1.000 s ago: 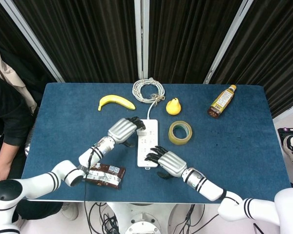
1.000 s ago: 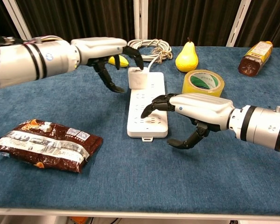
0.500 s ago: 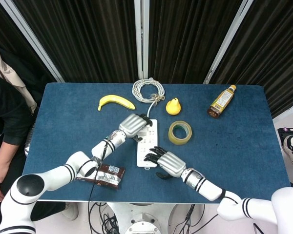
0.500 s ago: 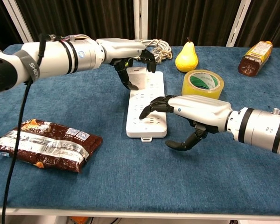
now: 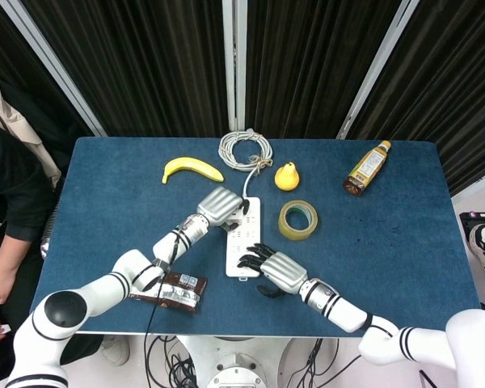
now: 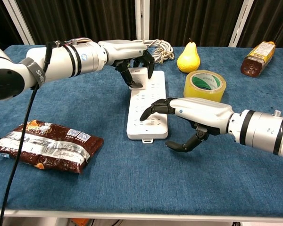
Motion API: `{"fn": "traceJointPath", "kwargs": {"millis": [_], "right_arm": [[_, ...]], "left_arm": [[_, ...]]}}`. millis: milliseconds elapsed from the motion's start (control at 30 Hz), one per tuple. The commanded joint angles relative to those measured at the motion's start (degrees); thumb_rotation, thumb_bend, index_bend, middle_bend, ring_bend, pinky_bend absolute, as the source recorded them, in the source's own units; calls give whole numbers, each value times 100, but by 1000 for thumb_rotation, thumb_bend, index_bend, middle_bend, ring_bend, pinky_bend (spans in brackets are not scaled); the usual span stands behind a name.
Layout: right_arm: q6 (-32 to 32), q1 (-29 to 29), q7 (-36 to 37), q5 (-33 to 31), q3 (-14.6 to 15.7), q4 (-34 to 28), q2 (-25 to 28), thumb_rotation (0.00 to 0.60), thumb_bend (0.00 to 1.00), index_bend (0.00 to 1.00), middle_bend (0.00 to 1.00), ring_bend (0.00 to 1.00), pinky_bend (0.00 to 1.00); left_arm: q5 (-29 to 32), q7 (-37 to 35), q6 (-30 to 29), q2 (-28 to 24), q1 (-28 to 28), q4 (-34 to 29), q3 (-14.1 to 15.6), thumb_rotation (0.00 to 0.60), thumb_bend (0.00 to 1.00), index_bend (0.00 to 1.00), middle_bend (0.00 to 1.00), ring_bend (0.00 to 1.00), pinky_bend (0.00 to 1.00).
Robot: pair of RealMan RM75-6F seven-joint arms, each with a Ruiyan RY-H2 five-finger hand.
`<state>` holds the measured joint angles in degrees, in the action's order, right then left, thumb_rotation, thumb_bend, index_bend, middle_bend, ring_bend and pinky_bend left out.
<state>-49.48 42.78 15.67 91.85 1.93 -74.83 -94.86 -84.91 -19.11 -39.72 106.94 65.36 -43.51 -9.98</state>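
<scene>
White plastic, a long power strip lies flat near the middle of the blue table, its length running away from us, and a white plug sits in its far end. We see the left hand closed around that plug, dark fingers curled down on either side of it, so the hand pinches the plug where it stands on the strip. From overhead the same left hand covers the strip's far left corner. The right hand is at the near end of the strip; its fingers are spread, the fingertips resting on or just above the strip's top face, we cannot tell which, while the thumb hangs apart beside the strip's right edge, holding nothing. From the strip's far end a white cord runs back to a coiled cable at the far edge of the table. Just right of the strip lies a roll of yellow tape, flat on its side. Behind it stands a yellow pear, upright, and far right lies a brown bottle on its side. A banana rests left of the coil. Near the front left edge lies a brown snack packet, well apart from the strip.
</scene>
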Motion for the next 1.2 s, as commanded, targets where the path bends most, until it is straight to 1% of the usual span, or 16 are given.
{"fn": "traceJointPath", "kwargs": {"millis": [33, 167, 333, 533, 767, 833, 933, 1033, 1133, 1200], "right_arm": [[-46, -6, 116, 5, 14, -11, -7, 600, 363, 204, 203, 0, 23], [-66, 5, 323, 12, 29, -14, 14, 600, 364, 196, 202, 0, 24], [-38, 20, 458, -6, 54, -19, 36, 600, 363, 186, 203, 0, 25], [5, 43, 575, -32, 75, -9, 46, 600, 363, 181, 202, 0, 25], [45, 74, 654, -60, 73, -24, 59, 600, 363, 169, 203, 0, 26], [39, 81, 698, -61, 68, -41, 76, 600, 363, 169, 202, 0, 26], [-37, 65, 757, -31, 74, -58, 100, 600, 363, 164, 202, 0, 26], [-187, 24, 796, 33, 84, -43, 106, 600, 363, 160, 199, 0, 26], [-431, -46, 844, 123, 85, -25, 106, 600, 362, 141, 191, 0, 26], [-773, -146, 876, 230, 59, 8, 84, 600, 362, 126, 193, 1, 27]], "left_arm": [[-135, -613, -215, 111, -27, 265, 123, 600, 418, 643, 660, 551, 806], [-231, -989, -352, 180, -32, 441, 218, 600, 416, 656, 671, 551, 804], [-328, -1296, -510, 274, -42, 676, 328, 600, 416, 666, 683, 557, 804], [-412, -1587, -779, 461, -119, 1028, 449, 600, 439, 728, 743, 606, 838], [-474, -1954, -1182, 641, -190, 1383, 493, 600, 454, 749, 762, 616, 846], [-490, -1974, -1229, 665, -190, 1466, 512, 600, 454, 753, 765, 616, 846], [-499, -1995, -1508, 687, -233, 1541, 486, 600, 453, 749, 759, 614, 844], [-511, -1949, -1880, 625, -328, 1521, 459, 600, 452, 726, 737, 604, 814], [-483, -1655, -2149, 529, -502, 1495, 456, 600, 453, 699, 713, 585, 736], [-446, -1365, -2206, 456, -649, 1433, 485, 600, 453, 678, 689, 563, 685]]}}
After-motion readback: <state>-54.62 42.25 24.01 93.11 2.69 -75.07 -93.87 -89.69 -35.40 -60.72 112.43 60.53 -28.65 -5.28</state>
